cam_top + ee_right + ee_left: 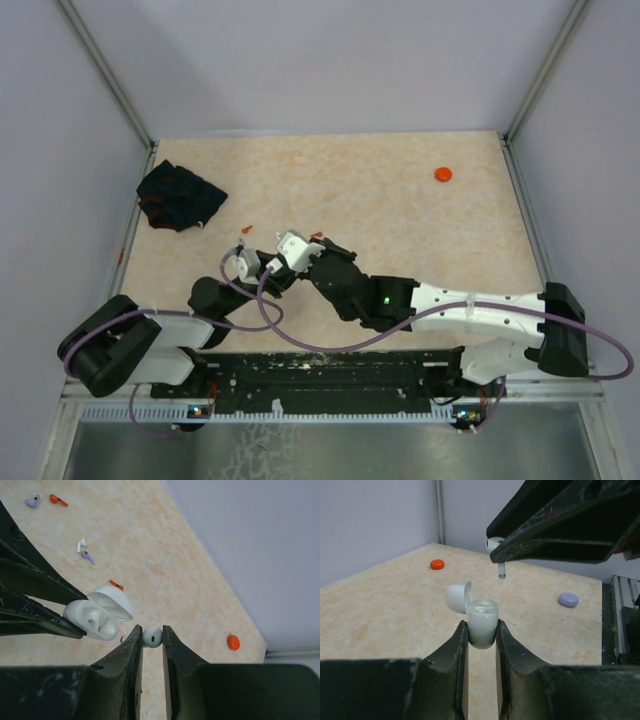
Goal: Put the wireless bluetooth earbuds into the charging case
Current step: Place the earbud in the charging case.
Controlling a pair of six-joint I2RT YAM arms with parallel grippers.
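- Grips the charging case (92, 617) in the left pincer (481, 628), squeezed at both sides, mouth up, lid swung back.
- Pinches one white earbud (501, 571) by its head in the right pincer (152, 629), stem pointing straight down.
- Hovers just above the open mouth and a little to one side, not touching.
- Reaches the right arm high across mid-table to meet the left.
- Calls, probably, for a slight sideways shift, then a drop along the stem.
- Leaves other earbuds (81, 543) loose on the table (165, 545).

light: bright, even | shadows: soft, faint | focus: wrist views' near foreground blurred
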